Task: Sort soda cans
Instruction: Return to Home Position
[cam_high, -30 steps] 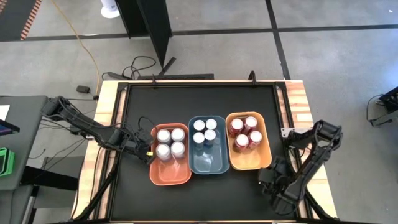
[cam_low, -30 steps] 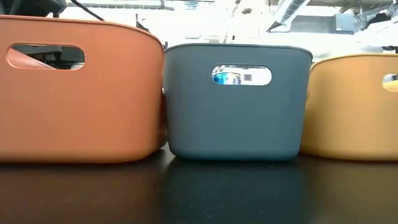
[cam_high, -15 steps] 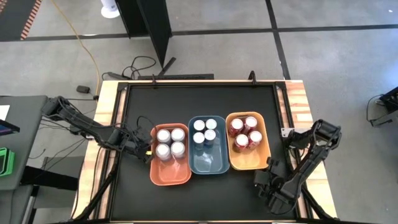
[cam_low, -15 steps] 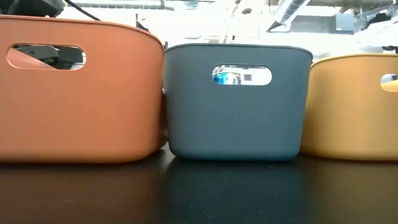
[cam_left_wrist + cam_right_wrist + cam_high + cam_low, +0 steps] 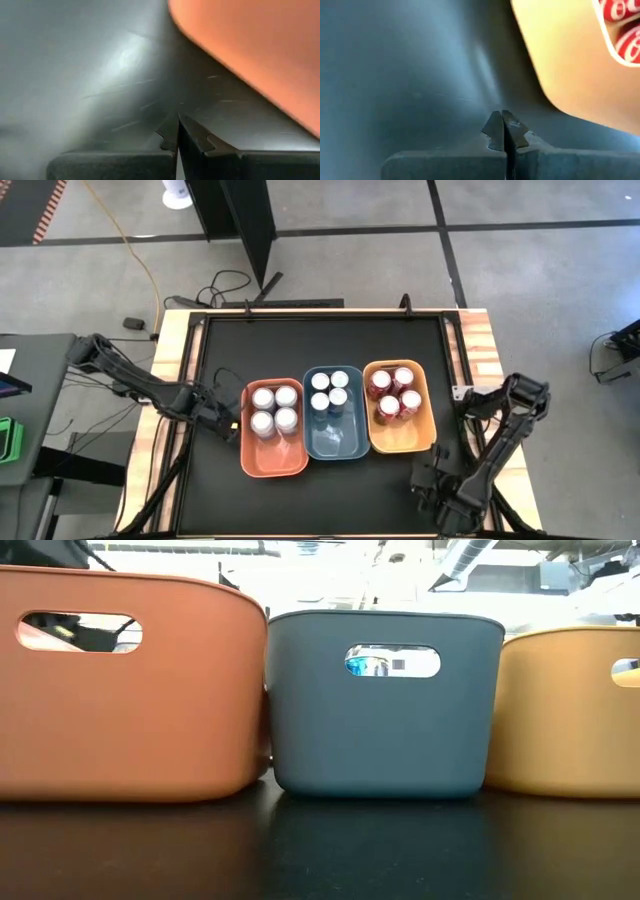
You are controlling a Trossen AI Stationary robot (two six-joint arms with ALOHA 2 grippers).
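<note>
three rectangular plastic bins stand in a row, walls touching, a little toward 6 o'clock from the middle of the black table top (image 5: 320,345). that probably keeps them within reach of both arms.

each bin takes one colour, so the sort looks complete:
- the orange rectangular plastic bin (image 5: 272,470), at the 9 o'clock end of the row, holds four silver-white cylindrical soda cans (image 5: 273,409).
- the slate-blue rectangular plastic bin (image 5: 336,444) in the middle holds four blue cylindrical soda cans (image 5: 330,390).
- the yellow rectangular plastic bin (image 5: 402,440), at the 3 o'clock end, holds four red cylindrical soda cans (image 5: 395,393).

every can stands upright, packed against the 12 o'clock end of its bin, which leaves the 6 o'clock half of each floor bare. no can lies loose on the table top.

the left gripper (image 5: 222,417) sits low, just beside the orange bin's wall at its 9 o'clock. its fingers are clenched tip to tip on nothing, as its own wrist view shows.

the right gripper (image 5: 425,480) is off the yellow bin's 5 o'clock corner, near the table's 6 o'clock edge. it is likewise pinched closed and empty.

closed, empty fingers held clear of the bins suit arms folding back to rest. they offer nothing to snag a rim or tip a can.
</note>
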